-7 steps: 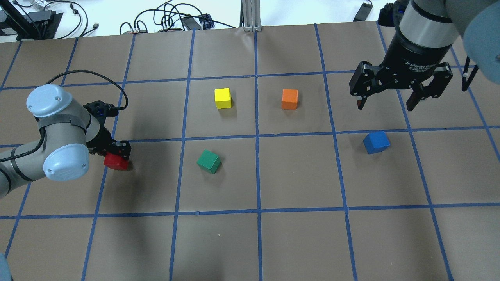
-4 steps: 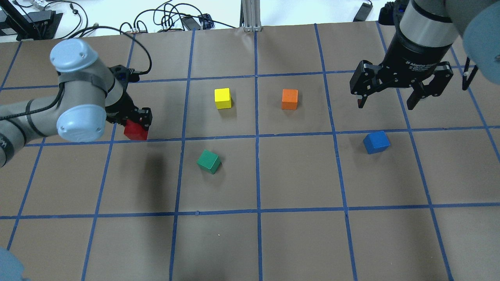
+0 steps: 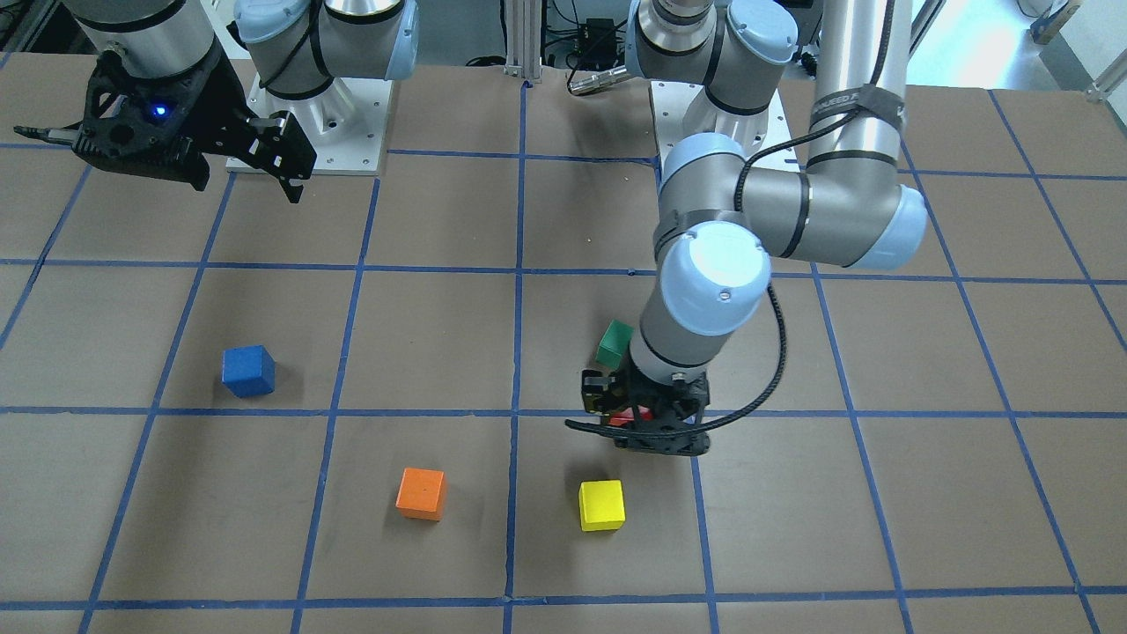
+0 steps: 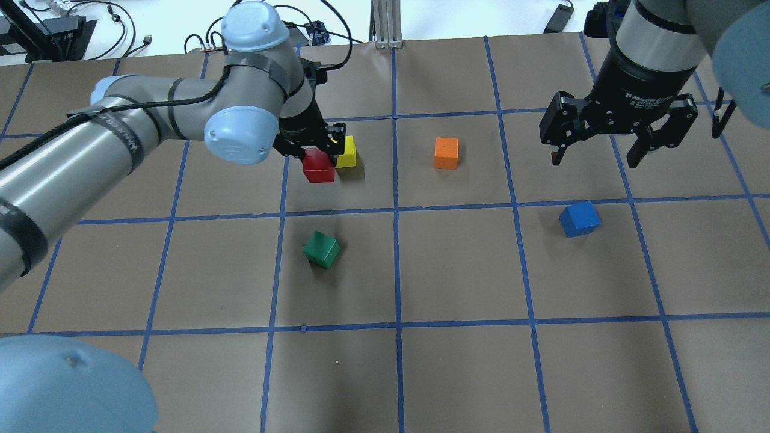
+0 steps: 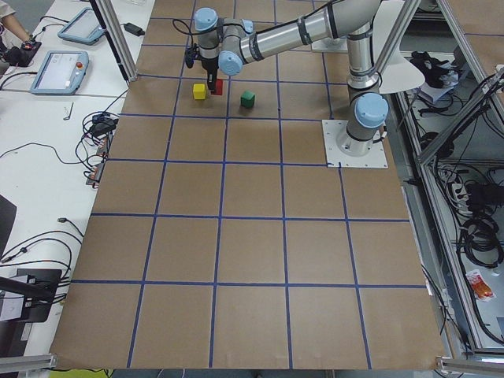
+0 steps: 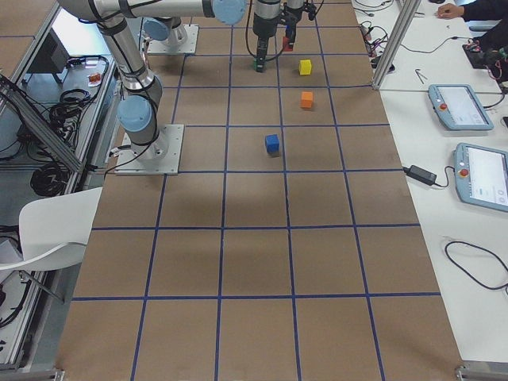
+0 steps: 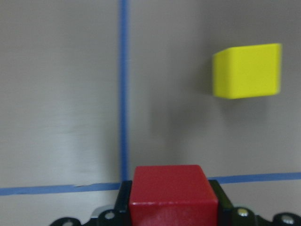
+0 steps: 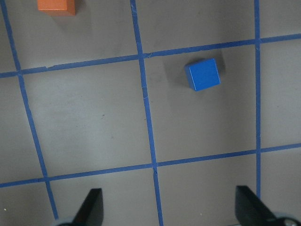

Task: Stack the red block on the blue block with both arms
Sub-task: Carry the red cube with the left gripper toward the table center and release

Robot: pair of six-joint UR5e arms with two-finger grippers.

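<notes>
My left gripper (image 4: 319,157) is shut on the red block (image 4: 318,166) and holds it above the table, just left of the yellow cube. The red block fills the bottom of the left wrist view (image 7: 173,195), and a sliver of it shows between the fingers in the front view (image 3: 636,412). The blue block (image 4: 579,219) lies on the table at the right; it also shows in the front view (image 3: 247,370) and the right wrist view (image 8: 202,74). My right gripper (image 4: 597,158) hangs open and empty above and behind the blue block.
A yellow cube (image 4: 346,151), an orange cube (image 4: 446,153) and a green cube (image 4: 321,249) lie on the brown table with blue tape grid lines (image 4: 397,210). Cables and boxes lie beyond the far edge.
My left arm has carried the red block up off the table and to the right, from the left side to beside the yellow cube. The right gripper has stayed in place.
</notes>
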